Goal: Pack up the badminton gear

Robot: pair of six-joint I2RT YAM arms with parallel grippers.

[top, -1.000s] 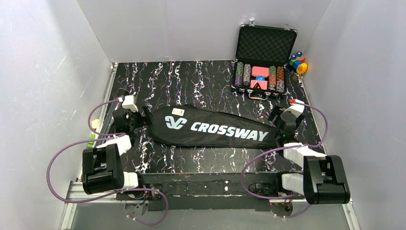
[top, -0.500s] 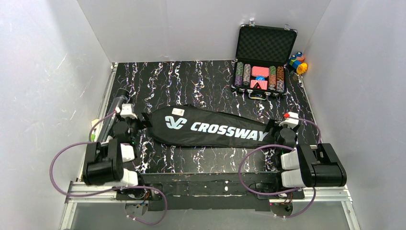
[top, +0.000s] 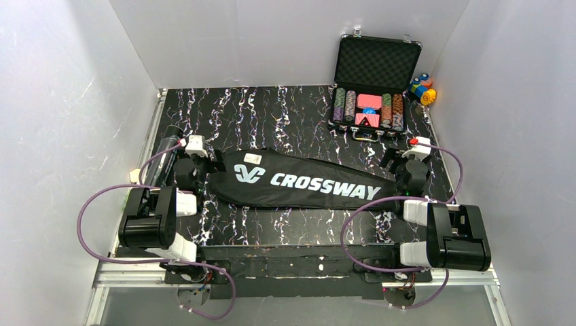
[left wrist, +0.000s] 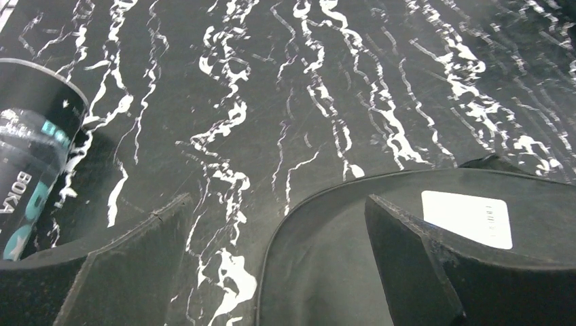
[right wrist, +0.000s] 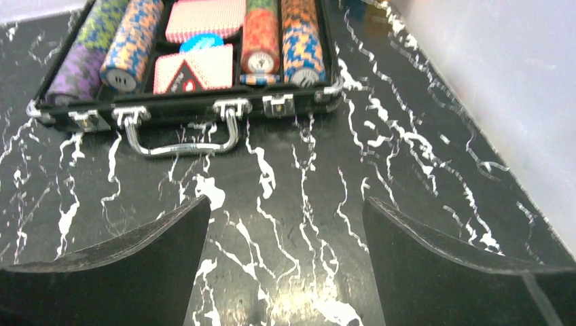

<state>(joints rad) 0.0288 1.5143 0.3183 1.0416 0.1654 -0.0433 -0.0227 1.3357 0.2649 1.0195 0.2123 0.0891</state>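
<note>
The long black "CROSSWAY" bag (top: 299,180) lies flat across the middle of the table. My left gripper (top: 209,161) is open at the bag's wide left end. In the left wrist view the gripper (left wrist: 278,204) straddles the bag's rounded edge (left wrist: 339,265), with the white label (left wrist: 466,217) by the right finger. The dark teal-lettered tube (top: 162,155) lies along the left edge, and it also shows in the left wrist view (left wrist: 30,149). My right gripper (top: 395,161) is open and empty at the bag's narrow right end, above bare table (right wrist: 285,204). No racquets or shuttlecocks are in view.
An open black case of poker chips (top: 370,102) stands at the back right, and it also shows in the right wrist view (right wrist: 190,102). Small coloured blocks (top: 422,88) sit beside it in the corner. White walls close in the left, back and right sides.
Both arms still reach out over the table. The left gripper has shifted right onto the bag's wide end. The right gripper stays by the narrow end. The bag has barely moved.
</note>
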